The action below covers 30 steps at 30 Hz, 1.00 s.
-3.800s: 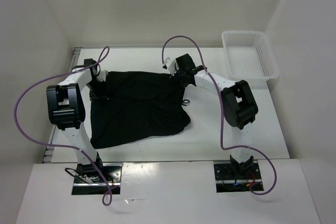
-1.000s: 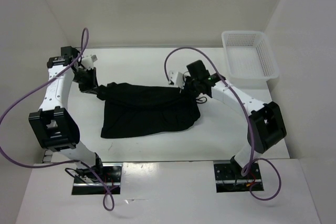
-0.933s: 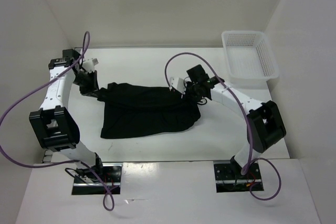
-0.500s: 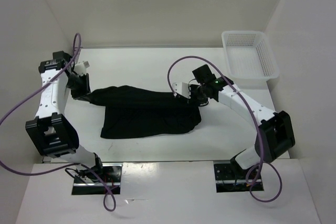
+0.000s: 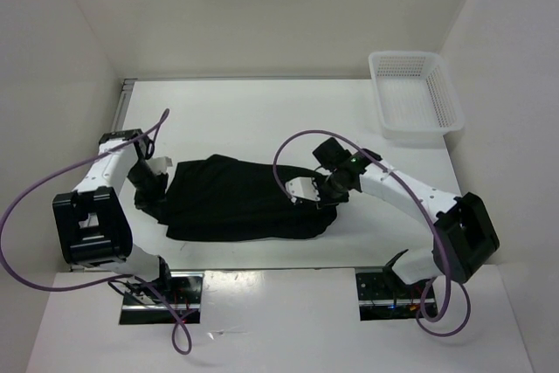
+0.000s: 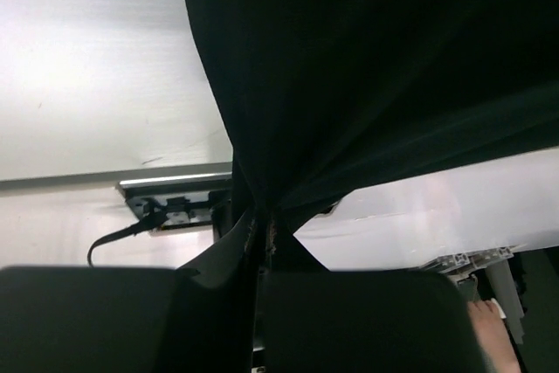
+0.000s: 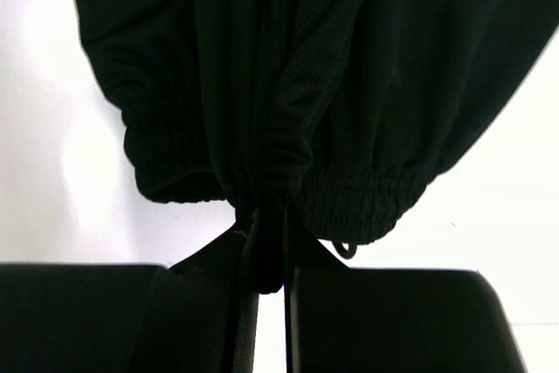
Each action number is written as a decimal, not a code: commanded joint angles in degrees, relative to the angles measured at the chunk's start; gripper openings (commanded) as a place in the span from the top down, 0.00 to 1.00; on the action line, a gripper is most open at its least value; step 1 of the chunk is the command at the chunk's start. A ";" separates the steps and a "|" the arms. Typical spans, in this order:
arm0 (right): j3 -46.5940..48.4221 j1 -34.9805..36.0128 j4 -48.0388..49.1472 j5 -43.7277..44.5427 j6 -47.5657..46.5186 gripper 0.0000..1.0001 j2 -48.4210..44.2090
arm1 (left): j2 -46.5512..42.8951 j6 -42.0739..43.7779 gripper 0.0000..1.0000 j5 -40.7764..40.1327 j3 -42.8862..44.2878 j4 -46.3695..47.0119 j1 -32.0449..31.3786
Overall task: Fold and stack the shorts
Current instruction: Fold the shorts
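The black shorts (image 5: 240,198) lie in a long band on the white table, in front of both arms. My left gripper (image 5: 159,207) is shut on their left end; the left wrist view shows the fabric (image 6: 367,67) gathered into the closed jaws. My right gripper (image 5: 321,200) is shut on their right end; the right wrist view shows the elastic waistband (image 7: 349,194) bunched between the closed jaws, with a loop of drawstring (image 7: 347,251) hanging beside them.
A white mesh basket (image 5: 416,93) stands at the back right of the table (image 5: 262,111). White walls close in the back and both sides. Purple cables loop over both arms. The arm bases (image 5: 162,290) sit at the near edge.
Both grippers have carried the ends of the shorts toward me and slightly up. The shorts now lie in a narrower band nearer the front.
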 commanded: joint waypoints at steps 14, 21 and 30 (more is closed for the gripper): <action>-8.52 7.50 -3.77 0.99 -15.85 1.00 -15.50 | -3.18 0.25 0.96 -15.77 -4.15 1.87 -7.41; -14.17 15.34 -1.22 3.28 -15.33 0.62 -17.01 | -2.65 0.25 0.76 -18.25 -11.31 6.02 -13.16; -5.84 15.87 -0.26 -0.06 -6.20 0.01 -24.29 | -4.75 0.25 0.67 -29.57 -9.21 7.25 -6.50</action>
